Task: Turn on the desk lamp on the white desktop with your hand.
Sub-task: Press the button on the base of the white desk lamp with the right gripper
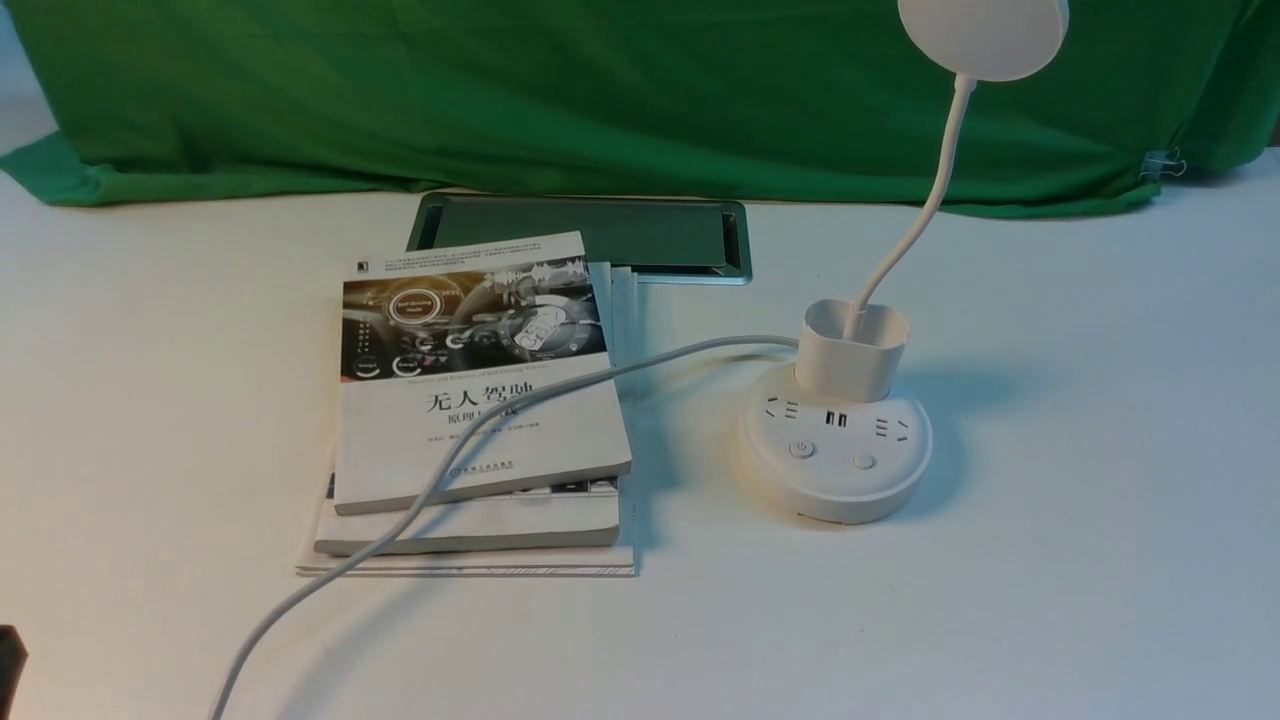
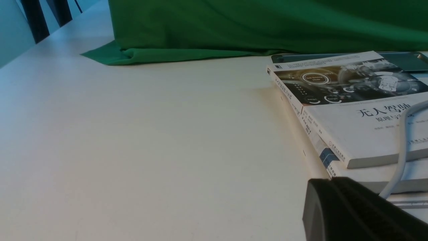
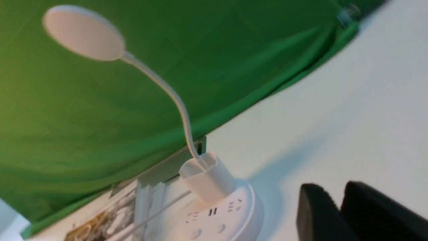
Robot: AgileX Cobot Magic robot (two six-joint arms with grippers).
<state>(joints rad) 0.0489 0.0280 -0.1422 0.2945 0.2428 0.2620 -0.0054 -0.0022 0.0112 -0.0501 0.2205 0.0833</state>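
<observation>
Find the desk lamp (image 1: 843,470) upright on the desk (image 1: 1080,560), right of the books (image 1: 480,400), with both buttons on the robot's side of the round base. Note the neck (image 1: 940,170) rising from the holder (image 1: 850,352) and leaning right, well behind the buttons. Count on the right arm as nearer; judge the base forward and inward, to the left, of the right fingers (image 3: 334,191), parted by a narrow gap with nothing held, well apart from the lamp. Leave the left fingers (image 2: 328,182), tips together and apparently empty, left of the books. Probably approach low in front, short of the holder, then press down.
</observation>
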